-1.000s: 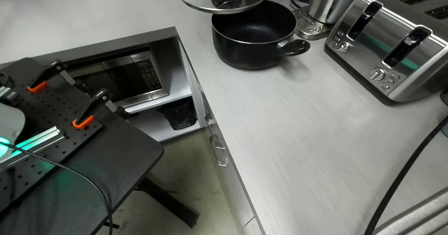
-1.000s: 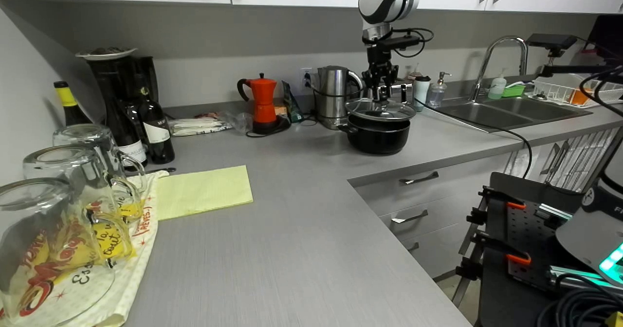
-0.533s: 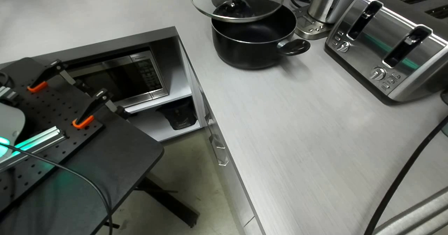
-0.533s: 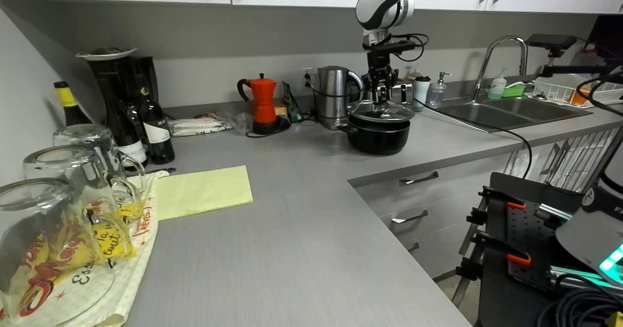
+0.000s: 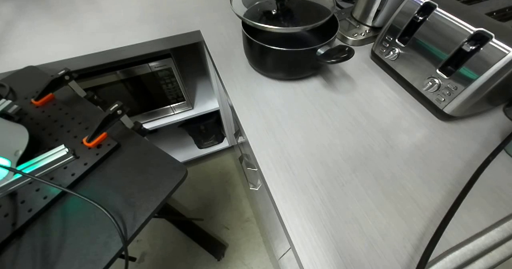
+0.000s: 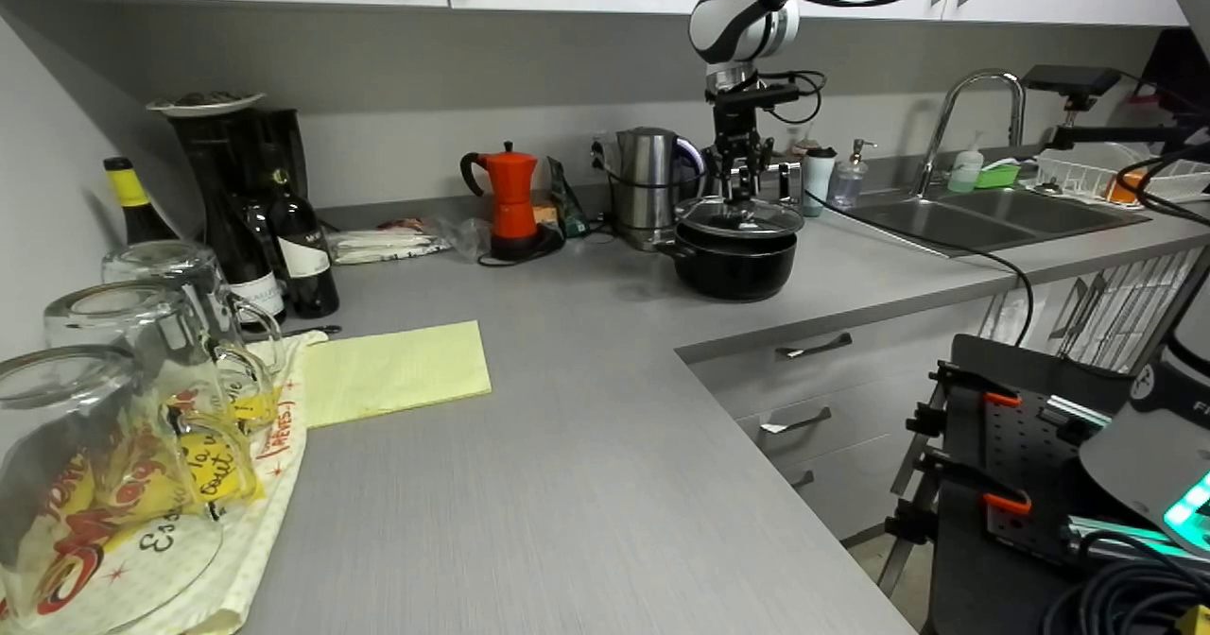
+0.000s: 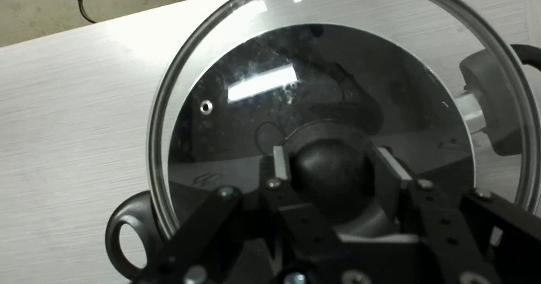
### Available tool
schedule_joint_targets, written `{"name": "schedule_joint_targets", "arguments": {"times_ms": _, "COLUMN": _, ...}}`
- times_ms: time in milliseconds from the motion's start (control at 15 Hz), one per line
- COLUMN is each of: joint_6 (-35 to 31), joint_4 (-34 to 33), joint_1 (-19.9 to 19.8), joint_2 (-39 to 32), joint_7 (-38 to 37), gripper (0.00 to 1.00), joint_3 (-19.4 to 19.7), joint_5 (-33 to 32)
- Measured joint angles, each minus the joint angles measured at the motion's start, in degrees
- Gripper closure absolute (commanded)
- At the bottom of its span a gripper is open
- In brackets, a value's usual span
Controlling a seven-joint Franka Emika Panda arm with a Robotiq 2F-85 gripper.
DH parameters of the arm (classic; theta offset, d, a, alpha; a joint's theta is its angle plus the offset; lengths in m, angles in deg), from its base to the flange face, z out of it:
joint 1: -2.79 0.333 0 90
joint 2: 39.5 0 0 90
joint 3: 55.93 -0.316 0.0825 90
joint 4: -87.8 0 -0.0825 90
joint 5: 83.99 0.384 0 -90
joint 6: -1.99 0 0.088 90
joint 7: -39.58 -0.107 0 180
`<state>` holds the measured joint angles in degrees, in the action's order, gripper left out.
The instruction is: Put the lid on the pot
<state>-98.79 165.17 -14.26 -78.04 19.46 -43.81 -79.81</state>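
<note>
The lid [image 5: 276, 19], clear glass with a metal rim and black knob [image 7: 331, 170], is held above the black pot [image 5: 282, 61]. In an exterior view the lid [image 6: 742, 222] is over the pot [image 6: 737, 274], with a gap between its rim and the pot's. In that exterior view the pot's opening shows below the lid's near edge. In the wrist view the pot's dark inside and two handles show through or beside the lid. My gripper [image 7: 331, 159] is shut on the lid's knob, one pad on each side; it also shows in an exterior view [image 6: 740, 181].
A chrome toaster [image 5: 448, 49] stands beside the pot. A steel kettle [image 6: 648, 181] is behind it, with a red moka pot [image 6: 512, 196] further along. The counter's front edge runs near the pot. A sink [image 6: 983, 219] and glass mugs [image 6: 85, 465] are further off.
The lid, in my gripper, has moved right and toward the viewer in an exterior view, coming further over the pot. The pot has not moved.
</note>
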Motion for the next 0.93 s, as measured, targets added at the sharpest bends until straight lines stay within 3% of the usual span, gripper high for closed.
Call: {"name": "schedule_joint_targets", "arguments": {"times_ms": 933, "joint_6": 0.96, "joint_4": -7.51, "joint_1": -1.48, "joint_2": -6.25, "joint_7": -3.96, "gripper": 0.76, "joint_3": 0.24, "joint_5": 0.87}}
